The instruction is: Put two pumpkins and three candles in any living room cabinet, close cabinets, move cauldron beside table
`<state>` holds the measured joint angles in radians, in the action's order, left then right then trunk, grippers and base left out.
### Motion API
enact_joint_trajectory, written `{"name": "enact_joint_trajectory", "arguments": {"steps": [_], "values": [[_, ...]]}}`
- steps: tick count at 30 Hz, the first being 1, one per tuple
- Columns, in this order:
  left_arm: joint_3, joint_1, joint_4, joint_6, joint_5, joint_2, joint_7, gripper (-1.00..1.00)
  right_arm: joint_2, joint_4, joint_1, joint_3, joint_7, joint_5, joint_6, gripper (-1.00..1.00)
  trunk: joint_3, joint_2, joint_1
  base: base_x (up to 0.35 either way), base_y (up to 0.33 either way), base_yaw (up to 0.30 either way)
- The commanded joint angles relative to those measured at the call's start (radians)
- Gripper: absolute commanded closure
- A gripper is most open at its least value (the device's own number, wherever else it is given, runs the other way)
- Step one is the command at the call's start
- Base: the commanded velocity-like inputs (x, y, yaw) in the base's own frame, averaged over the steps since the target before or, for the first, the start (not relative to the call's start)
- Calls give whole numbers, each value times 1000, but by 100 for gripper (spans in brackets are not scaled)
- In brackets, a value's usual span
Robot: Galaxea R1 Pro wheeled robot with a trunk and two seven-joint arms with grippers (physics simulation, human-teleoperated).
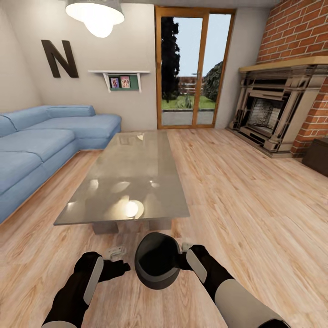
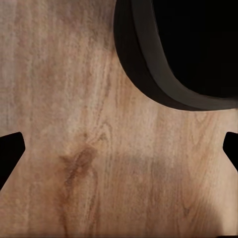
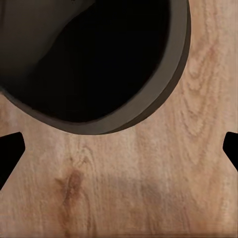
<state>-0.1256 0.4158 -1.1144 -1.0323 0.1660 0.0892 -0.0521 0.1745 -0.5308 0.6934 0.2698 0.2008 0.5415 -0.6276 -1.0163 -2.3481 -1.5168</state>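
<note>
Straight ahead in the head view, the matte black cauldron [image 1: 157, 266] sits on the pale wood-grain floor [image 1: 255, 205], its wide round mouth facing up, just beside the near short end of the table [image 1: 127, 182]. That table is long and rectangular, with a glossy grey glass top catching lamp reflections over a pale stone-coloured base. The left gripper [image 1: 116, 257] hangs near the cauldron's left side with its black fingers spread and empty; the right gripper [image 1: 184, 249] is pressed close against the cauldron's right rim, and I cannot tell how its fingers stand. A blue fabric sofa [image 1: 41, 146] flanks the table, and a brick fireplace [image 1: 278, 109] stands far right.

From the left wrist view, the cauldron's [image 2: 148, 64] thick, smooth curved rim shows over knotted planks, dark fingertips [image 2: 10, 153] set wide apart.

From the right wrist view, the cauldron's [image 3: 173, 64] hollow black interior and rounded lip lie above the grained floor.
</note>
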Motion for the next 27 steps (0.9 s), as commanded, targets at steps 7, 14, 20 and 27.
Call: {"name": "enact_joint_trajectory", "arguments": {"steps": [7, 14, 20, 27], "values": [[0, 0, 0, 0, 0, 0, 0, -100, 0, 0, 0, 1, 0, 0, 0, -100, 22, 49, 27, -10, 0, 0], [0, 0, -1, 0, 0, -1, 0, -100, 0, 0, 0, 4, 2, 0, 1, -100, 44, 98, 54, -136, 0, 0], [0, 0, -1, 1, 0, -1, -1, -100, 0, 0, -1, 8, 2, -11, 3, -100, 63, 140, 77, -119, 0, 0], [0, 0, -1, 1, 0, -2, -2, -100, 0, 0, -1, 10, 2, -13, 3, -100, 85, 189, 104, -11, 0, 0]]}}
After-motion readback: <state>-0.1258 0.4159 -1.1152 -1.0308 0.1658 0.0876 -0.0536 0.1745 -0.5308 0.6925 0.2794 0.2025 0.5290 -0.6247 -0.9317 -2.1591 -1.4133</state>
